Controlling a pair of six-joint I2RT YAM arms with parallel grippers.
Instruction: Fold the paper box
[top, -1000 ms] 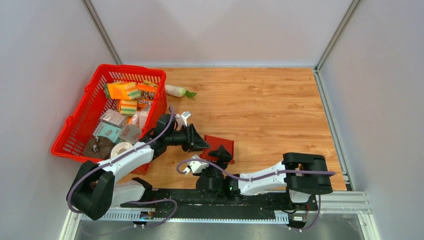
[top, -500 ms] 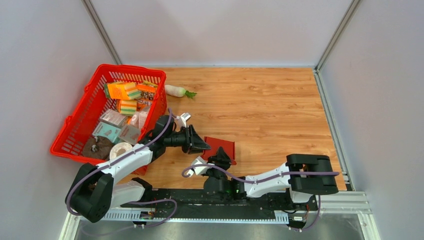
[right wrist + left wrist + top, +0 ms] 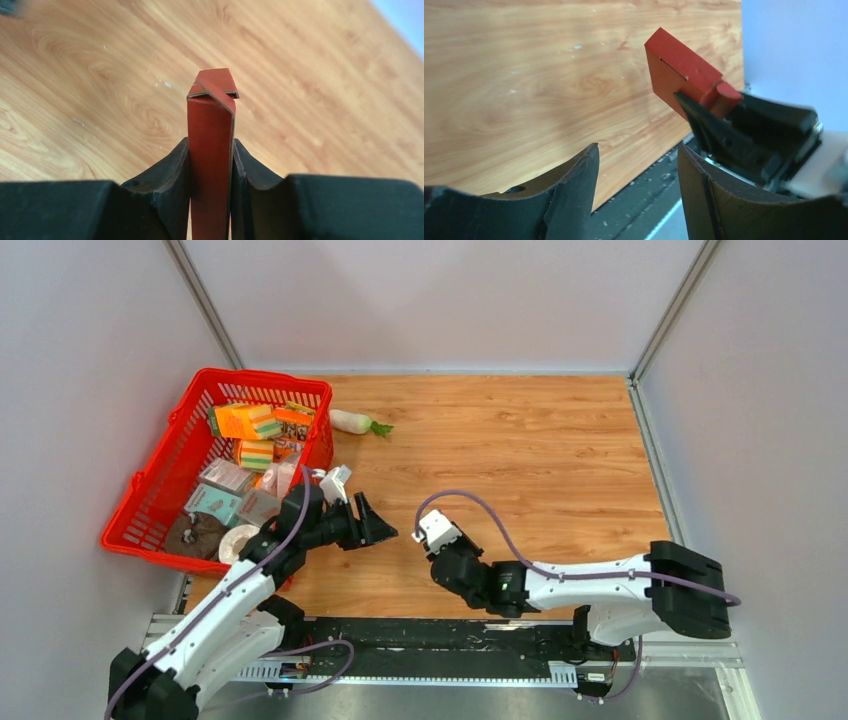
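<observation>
The right gripper (image 3: pixel 210 152) pinches the paper box (image 3: pixel 212 117) edge-up above the desk (image 3: pixel 540 440) by the middle of its near edge, long axis running out past the fingertips, while the left gripper (image 3: pixel 638 157), spread and empty, faces it from the left, near but apart.

paper box (image 3: pixel 210 145) lower end cut off, wholly hidden in top view

No legible text/labels anywhere; basket (image 3: pixel 150 502) pkg print too small.
</observation>
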